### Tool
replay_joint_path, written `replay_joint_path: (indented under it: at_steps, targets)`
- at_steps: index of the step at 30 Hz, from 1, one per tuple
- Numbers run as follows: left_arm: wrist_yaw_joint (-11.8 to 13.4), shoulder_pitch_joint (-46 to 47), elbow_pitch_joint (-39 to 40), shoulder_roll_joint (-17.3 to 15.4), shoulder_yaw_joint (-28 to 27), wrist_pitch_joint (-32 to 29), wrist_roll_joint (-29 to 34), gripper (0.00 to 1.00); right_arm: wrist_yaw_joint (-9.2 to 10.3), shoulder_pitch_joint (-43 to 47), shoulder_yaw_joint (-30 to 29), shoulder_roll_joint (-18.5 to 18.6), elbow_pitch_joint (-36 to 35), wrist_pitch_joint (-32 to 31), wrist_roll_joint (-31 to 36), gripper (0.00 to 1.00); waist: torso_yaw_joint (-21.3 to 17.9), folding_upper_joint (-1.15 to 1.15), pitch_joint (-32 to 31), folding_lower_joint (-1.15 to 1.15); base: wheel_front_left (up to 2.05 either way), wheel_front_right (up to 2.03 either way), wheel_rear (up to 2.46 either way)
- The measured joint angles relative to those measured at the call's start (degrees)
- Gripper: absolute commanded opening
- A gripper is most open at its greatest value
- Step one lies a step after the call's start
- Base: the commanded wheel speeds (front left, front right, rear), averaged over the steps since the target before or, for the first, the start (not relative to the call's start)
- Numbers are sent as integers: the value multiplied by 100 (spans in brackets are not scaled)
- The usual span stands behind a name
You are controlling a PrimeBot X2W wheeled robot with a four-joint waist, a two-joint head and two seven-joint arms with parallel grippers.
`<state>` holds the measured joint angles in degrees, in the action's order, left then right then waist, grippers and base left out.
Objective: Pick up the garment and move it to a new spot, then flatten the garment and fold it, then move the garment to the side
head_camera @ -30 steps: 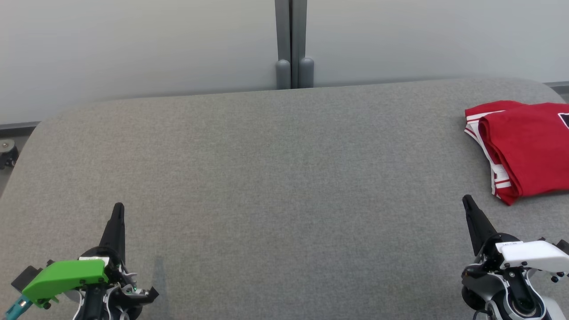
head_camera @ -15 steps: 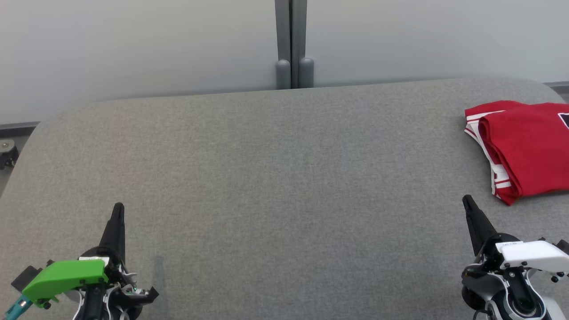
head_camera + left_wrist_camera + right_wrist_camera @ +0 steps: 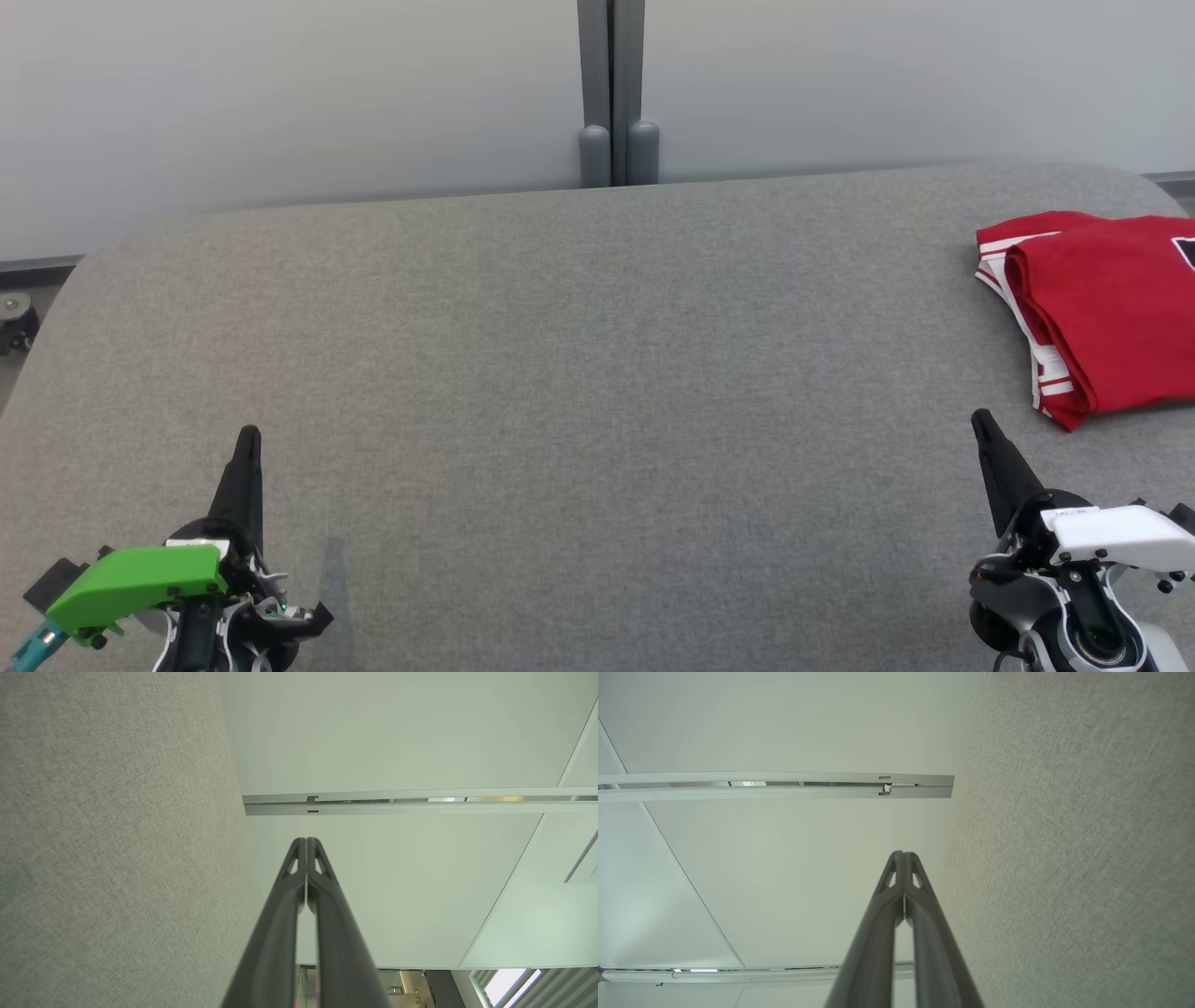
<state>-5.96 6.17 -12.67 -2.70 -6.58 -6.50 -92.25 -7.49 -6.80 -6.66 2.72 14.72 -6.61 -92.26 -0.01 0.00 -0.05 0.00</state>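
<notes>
The garment [image 3: 1106, 313] is red with white stripes and lies folded at the far right of the grey fabric table [image 3: 579, 373], cut off by the picture's right edge. My right gripper [image 3: 980, 422] rests at the lower right, a short way in front of the garment and apart from it, shut on nothing. At the lower left sits my left gripper [image 3: 248, 437], far from the garment and shut with nothing in it. Each wrist view shows its own tips pressed together: left gripper [image 3: 306, 841], right gripper [image 3: 902, 854].
A pale partition wall [image 3: 280, 93] with a grey post [image 3: 617, 93] stands behind the table's far edge. The table's rounded left corner meets floor with a caster wheel [image 3: 17, 322] beside it. Broad grey cloth lies between the two grippers.
</notes>
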Motion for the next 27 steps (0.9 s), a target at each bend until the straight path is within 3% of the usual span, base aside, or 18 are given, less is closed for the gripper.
replay_joint_path:
  at_steps: [27]
  targets:
    - [0,0,0,0,-1,0,0,0,0,0,0,0,-1,0,0,0,0,0,0,0,0,0,0]
